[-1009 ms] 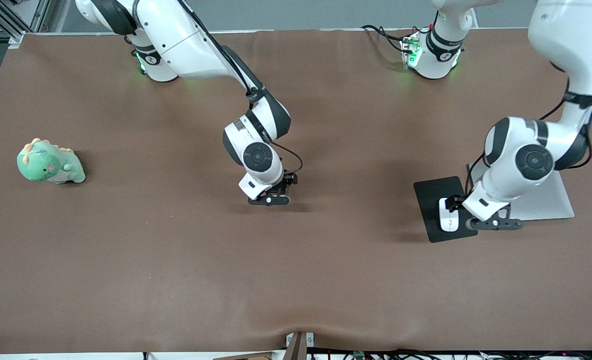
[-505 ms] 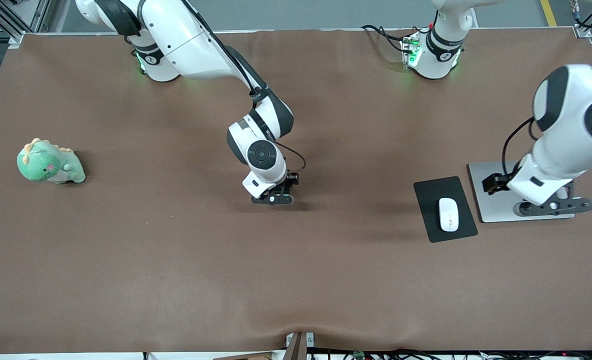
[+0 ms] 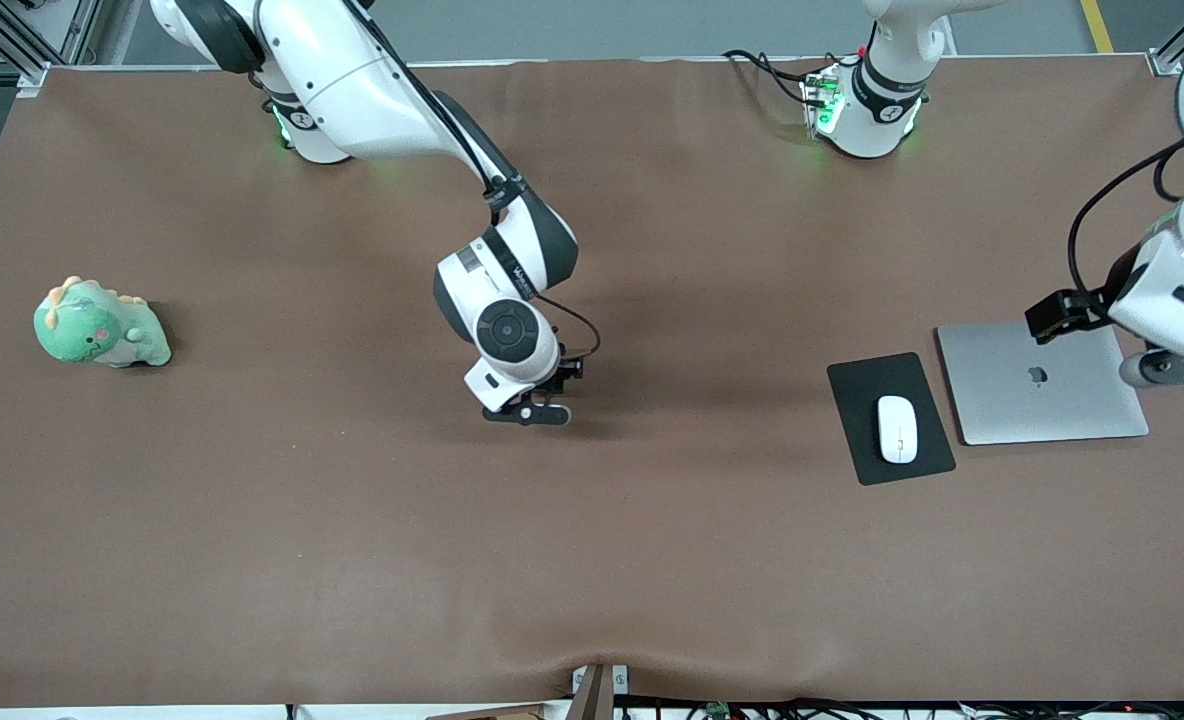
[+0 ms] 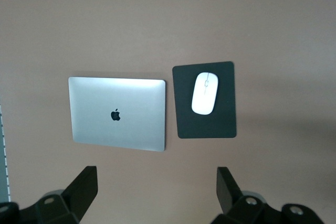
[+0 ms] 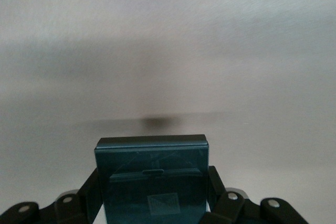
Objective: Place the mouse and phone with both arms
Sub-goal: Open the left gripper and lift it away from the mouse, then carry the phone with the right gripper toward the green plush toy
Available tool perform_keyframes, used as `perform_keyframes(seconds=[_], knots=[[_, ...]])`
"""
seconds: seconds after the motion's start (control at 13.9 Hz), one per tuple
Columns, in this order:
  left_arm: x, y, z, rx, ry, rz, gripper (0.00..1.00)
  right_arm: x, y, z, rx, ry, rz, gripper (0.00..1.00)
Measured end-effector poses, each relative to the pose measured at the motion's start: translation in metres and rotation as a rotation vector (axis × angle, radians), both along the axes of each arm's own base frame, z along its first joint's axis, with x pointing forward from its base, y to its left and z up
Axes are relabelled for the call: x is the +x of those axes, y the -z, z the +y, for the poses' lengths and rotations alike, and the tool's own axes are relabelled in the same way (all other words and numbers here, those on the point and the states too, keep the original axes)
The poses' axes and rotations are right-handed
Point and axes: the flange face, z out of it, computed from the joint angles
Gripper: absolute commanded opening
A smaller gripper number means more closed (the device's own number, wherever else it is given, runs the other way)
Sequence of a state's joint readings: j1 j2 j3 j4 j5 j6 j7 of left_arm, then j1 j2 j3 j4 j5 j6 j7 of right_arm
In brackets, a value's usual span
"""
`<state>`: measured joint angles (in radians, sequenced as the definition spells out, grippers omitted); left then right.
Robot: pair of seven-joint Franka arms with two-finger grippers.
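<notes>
Front view: your mouse [image 3: 897,429] lies on the black pad [image 3: 862,400] beside the laptop [image 3: 1042,385], long axis running toward the robots' bases. Left gripper [image 3: 1167,368] is up over the laptop's edge.

Left wrist: its fingers [image 4: 81,187] are spread, empty.

Right wrist: right gripper [image 5: 152,203] is clamped on the phone [image 5: 152,174], which points forward out of the fingers, above bare table [image 3: 352,520].

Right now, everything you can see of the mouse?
The mouse is a small white oval, smooth and glossy like plastic, with a thin grey line on its front half. It lies flat, lengthwise on the black mouse pad, beside the closed silver laptop, at the left arm's end of the table. Only the pad touches it. The left gripper is open in the air, clear of it.
</notes>
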<state>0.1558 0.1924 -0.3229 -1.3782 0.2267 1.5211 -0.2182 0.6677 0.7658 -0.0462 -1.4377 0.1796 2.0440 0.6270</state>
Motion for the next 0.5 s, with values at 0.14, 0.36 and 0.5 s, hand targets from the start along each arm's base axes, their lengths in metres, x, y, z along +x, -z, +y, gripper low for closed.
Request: perform_keyframes(seconds=[0.14,0.36,0.5], knots=[[-0.014,-0.029,-0.003,-0.006,-0.001,-0.042,1.00,0.017,-0.013,-0.028,-0.009,0.043,0.018,0.00],[-0.036,-0.062,-0.008,-0.059,-0.008,-0.078,1.00,0.048,-0.041,-0.087,-0.013,0.128,0.040,0.00],[-0.043,-0.066,-0.006,-0.080,-0.018,-0.074,1.00,0.062,-0.059,-0.122,-0.008,0.172,0.041,0.00]])
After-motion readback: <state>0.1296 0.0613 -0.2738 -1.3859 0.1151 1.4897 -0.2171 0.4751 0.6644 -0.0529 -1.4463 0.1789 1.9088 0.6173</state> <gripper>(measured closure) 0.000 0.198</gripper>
